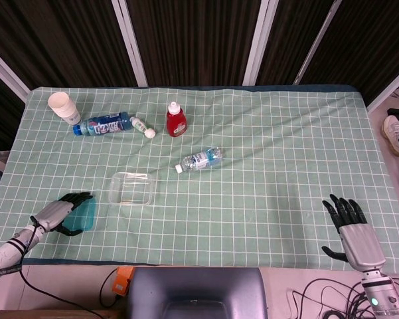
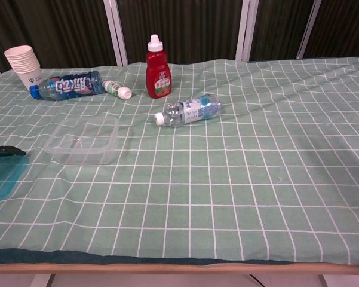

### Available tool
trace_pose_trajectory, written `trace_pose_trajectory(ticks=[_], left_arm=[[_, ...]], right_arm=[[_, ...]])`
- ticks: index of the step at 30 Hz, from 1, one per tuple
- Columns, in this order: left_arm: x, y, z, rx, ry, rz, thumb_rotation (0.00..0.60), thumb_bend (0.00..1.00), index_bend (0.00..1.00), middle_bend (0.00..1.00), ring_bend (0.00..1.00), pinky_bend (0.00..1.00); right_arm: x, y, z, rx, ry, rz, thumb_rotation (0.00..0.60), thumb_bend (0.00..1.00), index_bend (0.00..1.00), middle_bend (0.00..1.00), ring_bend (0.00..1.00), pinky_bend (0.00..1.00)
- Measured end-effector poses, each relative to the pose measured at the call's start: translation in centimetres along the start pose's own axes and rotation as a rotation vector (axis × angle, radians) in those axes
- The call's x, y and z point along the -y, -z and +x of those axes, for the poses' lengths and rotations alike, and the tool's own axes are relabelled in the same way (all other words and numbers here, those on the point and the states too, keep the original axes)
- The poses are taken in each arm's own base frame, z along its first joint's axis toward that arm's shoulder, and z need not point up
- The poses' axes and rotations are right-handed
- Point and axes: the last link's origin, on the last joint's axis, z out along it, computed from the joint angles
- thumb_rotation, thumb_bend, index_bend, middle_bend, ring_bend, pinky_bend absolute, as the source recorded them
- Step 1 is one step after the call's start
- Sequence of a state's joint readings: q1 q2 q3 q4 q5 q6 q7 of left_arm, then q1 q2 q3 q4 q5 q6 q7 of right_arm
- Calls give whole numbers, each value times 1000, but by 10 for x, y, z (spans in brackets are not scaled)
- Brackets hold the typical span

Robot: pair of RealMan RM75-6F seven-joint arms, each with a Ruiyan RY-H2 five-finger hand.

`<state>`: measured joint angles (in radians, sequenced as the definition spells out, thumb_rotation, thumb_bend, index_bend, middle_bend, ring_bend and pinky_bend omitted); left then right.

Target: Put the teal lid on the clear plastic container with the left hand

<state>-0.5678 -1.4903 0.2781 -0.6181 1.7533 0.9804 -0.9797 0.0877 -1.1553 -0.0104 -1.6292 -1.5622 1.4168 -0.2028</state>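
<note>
At the near left corner of the counter (image 1: 285,133), left robot hand (image 1: 61,212): dark fingers wrapped over the teal lid (image 1: 85,215), thumb under its near edge, gripping it. Lid low over the green checked cloth (image 1: 272,199); whether it touches the cloth cannot be told. Chest view shows only a dark fingertip (image 2: 3,150) on the lid's far edge at the frame's left border.

Clear plastic container (image 1: 131,188): upright, open, just right of the lid and a little further back, apart from it.

Water bottle (image 1: 199,160): lying on its side, white cap toward the left, near the counter's middle, beyond the container.

Red sauce bottle (image 1: 175,120): upright, white cap, behind the water bottle.

Small white bottle (image 1: 142,126): lying down, left of the red bottle.

Blue-labelled bottle (image 1: 104,123): lying down, just beside the small white one.

Stack of paper cups (image 1: 63,106): upright, far left corner.

Right robot hand (image 1: 349,229): near right edge of the counter, fingers spread and raised, holding nothing, well apart from every item.
</note>
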Motion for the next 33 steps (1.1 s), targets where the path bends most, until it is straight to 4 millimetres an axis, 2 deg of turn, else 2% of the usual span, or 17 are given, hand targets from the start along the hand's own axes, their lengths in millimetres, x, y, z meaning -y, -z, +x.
trace_pose_trajectory(ticks=[3,7,9,12,19,26,33], left_arm=[[0,0,0,-4,3,1,600,211,0,156,111,255],[0,0,0,-13,11,0,600,226,0,448,372,510],[0,1,0,-24,14,-4,600,228,4,542,453,585],[2,3,0,-40,23,-3,600,232,31,617,514,643],[-1,8,7,-90,41,-36,600,235,51,639,532,660],[-6,24,28,-172,43,-88,600,244,50,662,547,672],[-28,38,52,-200,11,-122,600,246,47,676,559,683]], right_arm=[[0,0,0,0,0,0,600,185,0,0,0,0],[0,0,0,0,-1,1,600,186,0,0,0,0],[0,1,0,0,-1,1,600,186,0,0,0,0],[0,1,1,-1,-1,3,600,186,0,0,0,0],[0,2,0,4,0,2,600,186,0,0,0,0],[0,2,0,10,0,5,600,185,0,0,0,0],[0,3,0,15,-1,14,600,186,0,0,0,0]])
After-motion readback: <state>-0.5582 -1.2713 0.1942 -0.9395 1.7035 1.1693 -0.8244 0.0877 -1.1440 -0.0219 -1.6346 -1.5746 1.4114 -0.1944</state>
